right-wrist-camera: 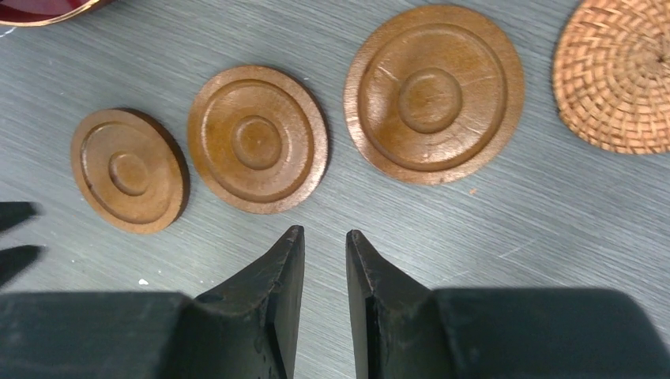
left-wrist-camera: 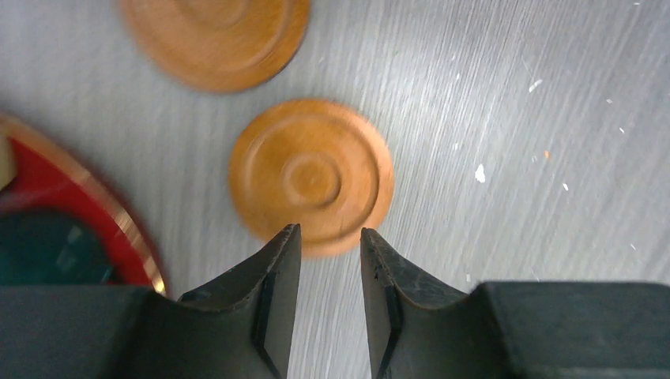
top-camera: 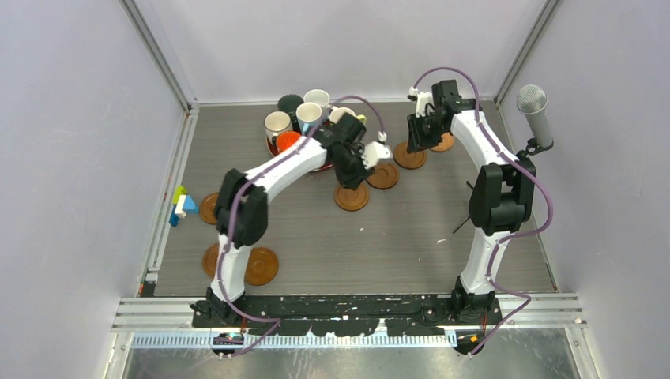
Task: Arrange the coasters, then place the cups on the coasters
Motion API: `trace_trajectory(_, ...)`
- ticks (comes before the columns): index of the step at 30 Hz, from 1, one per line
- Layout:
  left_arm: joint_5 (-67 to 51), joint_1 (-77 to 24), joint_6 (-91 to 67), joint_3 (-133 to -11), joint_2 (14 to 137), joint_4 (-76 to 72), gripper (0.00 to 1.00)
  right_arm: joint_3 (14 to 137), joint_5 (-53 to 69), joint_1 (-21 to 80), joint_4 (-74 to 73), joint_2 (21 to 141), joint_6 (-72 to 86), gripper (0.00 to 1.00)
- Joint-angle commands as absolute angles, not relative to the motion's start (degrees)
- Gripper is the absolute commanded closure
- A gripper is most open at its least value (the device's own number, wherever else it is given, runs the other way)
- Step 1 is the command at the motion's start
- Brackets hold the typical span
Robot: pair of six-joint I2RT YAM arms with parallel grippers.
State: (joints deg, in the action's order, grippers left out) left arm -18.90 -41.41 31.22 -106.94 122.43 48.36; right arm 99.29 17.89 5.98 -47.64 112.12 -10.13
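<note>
Right gripper slightly parted, coasters brown, ringed wood — woven coaster paler

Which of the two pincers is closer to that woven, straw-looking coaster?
The right one. The right pincer hangs above the coaster row, with the woven coaster close by. The left pincer is at the row's other end, by a wooden coaster near the red tray.
</note>
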Motion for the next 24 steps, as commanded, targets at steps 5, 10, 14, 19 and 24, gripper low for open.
trace_trajectory(5,-21.7,-24.1,31.5,-90.9,98.6,55.4,0.62,98.8,20.6,11.9,-46.0,108.7,-10.3,0.68)
trace_trajectory(10,-20.8,-7.1,36.2,-82.4,91.4,59.7,0.59,95.9,22.1,18.4,-43.9,108.4,-11.3,0.62)
trace_trajectory(14,-20.3,5.8,39.9,-78.7,89.1,60.1,0.58,94.1,22.7,26.2,-40.1,109.1,-10.9,0.62)
trace_trajectory(19,-20.5,16.5,41.3,-81.2,92.2,60.8,0.6,96.0,23.4,35.8,-35.7,112.6,-8.3,0.63)
trace_trajectory(24,-20.6,21.5,42.0,-82.0,94.2,59.8,0.62,101.4,24.5,43.4,-31.3,117.6,-2.9,0.66)
